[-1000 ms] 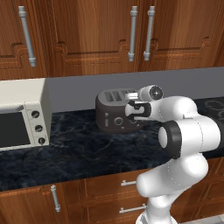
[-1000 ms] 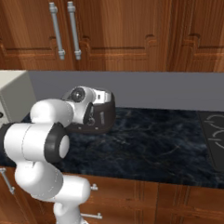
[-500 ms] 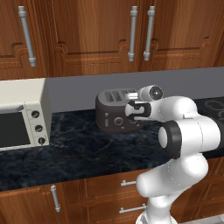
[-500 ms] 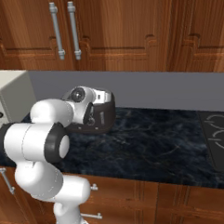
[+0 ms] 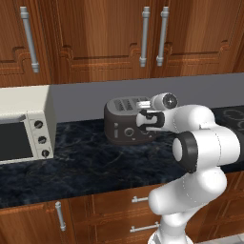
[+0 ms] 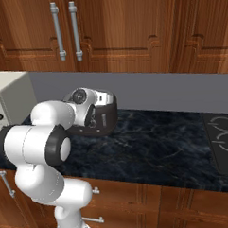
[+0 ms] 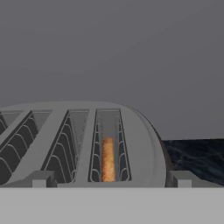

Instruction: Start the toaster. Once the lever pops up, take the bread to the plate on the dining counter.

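Dark grey toaster (image 5: 125, 127), orange-brown bread (image 7: 107, 159), black marbled counter (image 6: 155, 147)

A cream-white toaster oven (image 5: 21, 126) sits on the left of the dark marbled worktop (image 5: 81, 164). A black stove top (image 6: 224, 141) lies at the right. Brown wood cupboards (image 5: 95, 38) with long silver handles (image 5: 145, 35) hang on the far wall, above a grey wall strip (image 6: 162, 92). Wood drawers (image 6: 154, 206) sit below.

Simulated home kitchen — wooden cabinets (image 5: 95, 38), black marbled counter (image 5: 86, 167), toaster oven (image 5: 24, 126), toaster (image 5: 126, 121), stovetop (image 6: 221, 143)
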Robot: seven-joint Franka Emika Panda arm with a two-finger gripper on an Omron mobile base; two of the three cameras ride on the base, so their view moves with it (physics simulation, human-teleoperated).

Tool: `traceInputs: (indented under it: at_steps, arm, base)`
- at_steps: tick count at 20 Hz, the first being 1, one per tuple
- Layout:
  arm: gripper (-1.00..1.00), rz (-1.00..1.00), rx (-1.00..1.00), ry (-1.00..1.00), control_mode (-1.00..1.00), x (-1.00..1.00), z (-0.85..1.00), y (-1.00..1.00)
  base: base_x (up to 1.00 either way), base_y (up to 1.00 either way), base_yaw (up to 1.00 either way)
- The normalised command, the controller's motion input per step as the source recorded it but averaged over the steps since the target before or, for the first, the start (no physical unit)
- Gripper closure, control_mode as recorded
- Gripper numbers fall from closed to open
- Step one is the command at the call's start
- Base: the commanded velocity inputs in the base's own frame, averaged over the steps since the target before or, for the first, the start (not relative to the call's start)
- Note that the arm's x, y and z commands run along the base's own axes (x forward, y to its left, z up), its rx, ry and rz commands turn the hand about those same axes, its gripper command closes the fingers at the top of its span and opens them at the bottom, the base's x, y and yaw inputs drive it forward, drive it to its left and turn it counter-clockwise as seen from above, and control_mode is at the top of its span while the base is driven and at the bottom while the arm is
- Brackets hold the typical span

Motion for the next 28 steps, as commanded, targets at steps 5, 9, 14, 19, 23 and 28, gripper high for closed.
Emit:
traceInputs:
  at_steps: [5, 9, 14, 19, 23, 28]
  arm:
    - [-1.00, 0.00, 0.00, 0.00, -1.00, 0.00, 0.00, 0.00]
    - [-1.00, 0.00, 0.00, 0.00, -1.00, 0.00, 0.00, 0.00]
    - [-1.00, 0.00, 0.00, 0.00, -1.00, 0.00, 0.00, 0.00]
    - [-1.00, 0.00, 0.00, 0.00, -1.00, 0.00, 0.00, 0.00]
    - [-1.00, 0.00, 0.00, 0.00, -1.00, 0.00, 0.00, 0.00]
    - [-1.00, 0.00, 0.00, 0.00, -1.00, 0.00, 0.00, 0.00]
  base:
    - [0.00, 0.00, 0.00]
    - [0.00, 0.00, 0.00]
    - [0.00, 0.00, 0.00]
    - [0.00, 0.00, 0.00]
    - [0.00, 0.00, 0.00]
    - [0.00, 0.00, 0.00]
